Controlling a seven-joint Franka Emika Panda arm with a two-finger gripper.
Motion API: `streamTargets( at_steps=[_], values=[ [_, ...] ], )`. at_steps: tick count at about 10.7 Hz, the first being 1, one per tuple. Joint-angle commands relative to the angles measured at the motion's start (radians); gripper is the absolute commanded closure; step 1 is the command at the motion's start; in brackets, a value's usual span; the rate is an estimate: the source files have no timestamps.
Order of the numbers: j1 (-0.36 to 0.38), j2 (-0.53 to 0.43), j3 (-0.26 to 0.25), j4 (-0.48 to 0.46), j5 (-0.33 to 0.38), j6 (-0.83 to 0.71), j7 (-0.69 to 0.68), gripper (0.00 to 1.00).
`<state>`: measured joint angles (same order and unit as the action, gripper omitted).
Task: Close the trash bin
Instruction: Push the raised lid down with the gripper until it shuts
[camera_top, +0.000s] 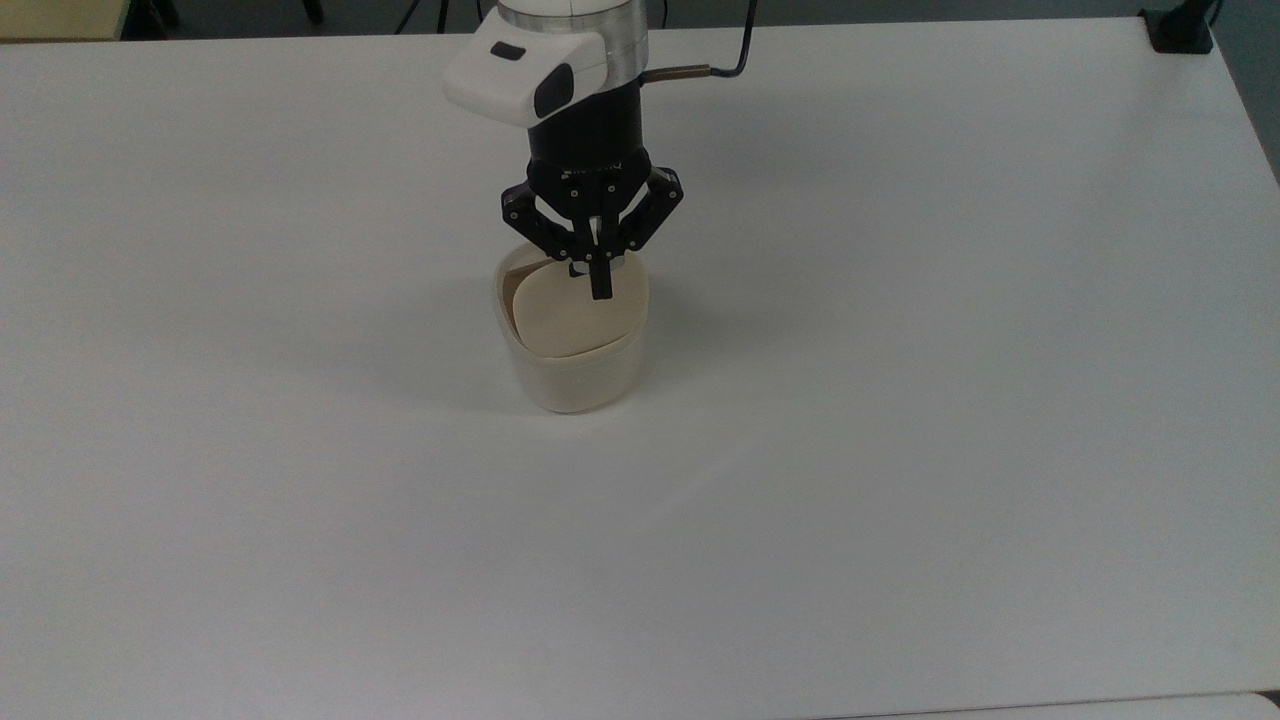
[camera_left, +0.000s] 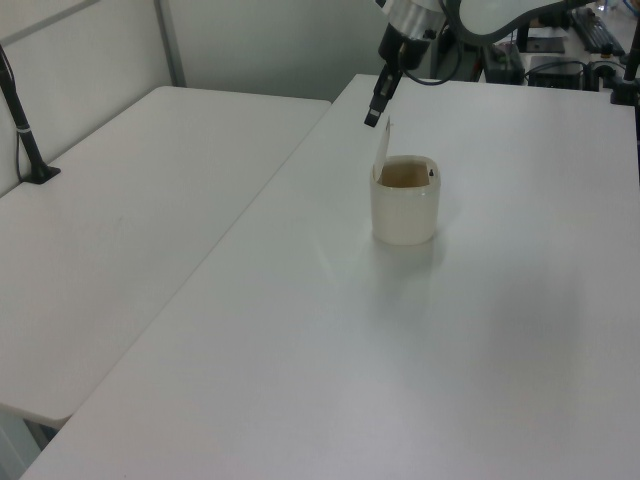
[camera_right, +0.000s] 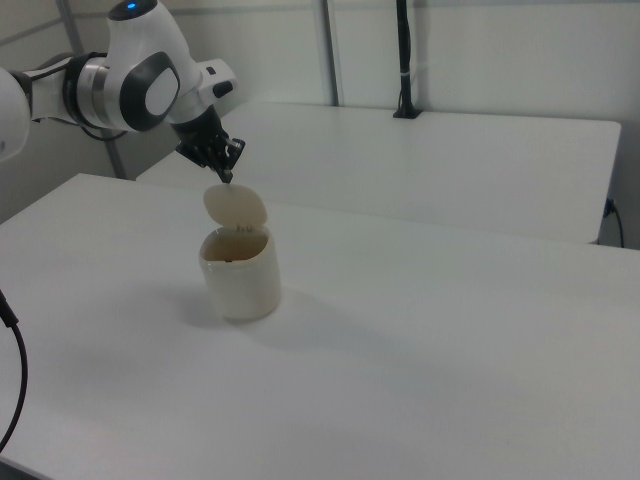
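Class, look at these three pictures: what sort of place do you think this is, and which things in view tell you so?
Probably a robotics lab or test room. A robot arm with a black gripper hangs over a small bin with its lid raised, on a plain white table. Past the table's far edge stands dark equipment with cables.

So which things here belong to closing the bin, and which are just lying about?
Part of the job:
- bin, sitting on the table
- lid, standing up, bin open
- gripper, fingers shut, at the lid's top edge

Just there:
- white table
- second table
- black post on the table behind
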<state>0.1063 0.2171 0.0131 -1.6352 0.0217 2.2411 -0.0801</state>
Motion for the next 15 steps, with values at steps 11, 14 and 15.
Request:
streamTargets(
  at_steps=[11,14,15],
  values=[
    [0.0,0.082,-0.018,-0.028,-0.152,-0.295,-0.15,1.0],
    [-0.007,0.097,-0.018,-0.017,-0.148,-0.297,-0.148,1.0],
    [-0.008,0.076,-0.019,-0.005,-0.137,-0.302,-0.147,1.0]
  ],
)
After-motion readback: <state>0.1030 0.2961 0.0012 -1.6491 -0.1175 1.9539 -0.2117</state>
